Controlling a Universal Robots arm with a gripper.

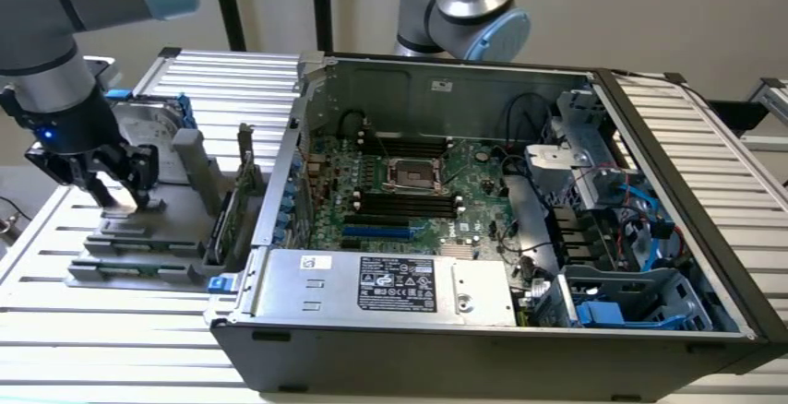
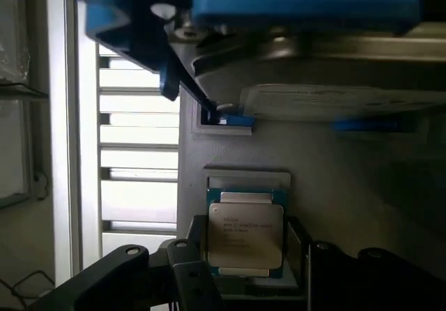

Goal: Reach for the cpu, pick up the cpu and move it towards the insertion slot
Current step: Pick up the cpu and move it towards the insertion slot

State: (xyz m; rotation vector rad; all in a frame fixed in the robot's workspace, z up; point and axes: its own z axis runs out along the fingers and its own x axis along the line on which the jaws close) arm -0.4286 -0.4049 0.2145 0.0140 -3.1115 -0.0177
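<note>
Gripper fingers closed on the cpu (image 2: 245,236) over grey holder tray (image 2: 348,178), slatted white table (image 1: 111,330) beneath.

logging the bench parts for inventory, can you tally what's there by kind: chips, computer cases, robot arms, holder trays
cpu, held between the closed end effector fingers: 1
open computer case, insertion slot on its board: 1
robot arms, near and far: 2
grey holder tray with spare parts: 1
total: 5
</note>
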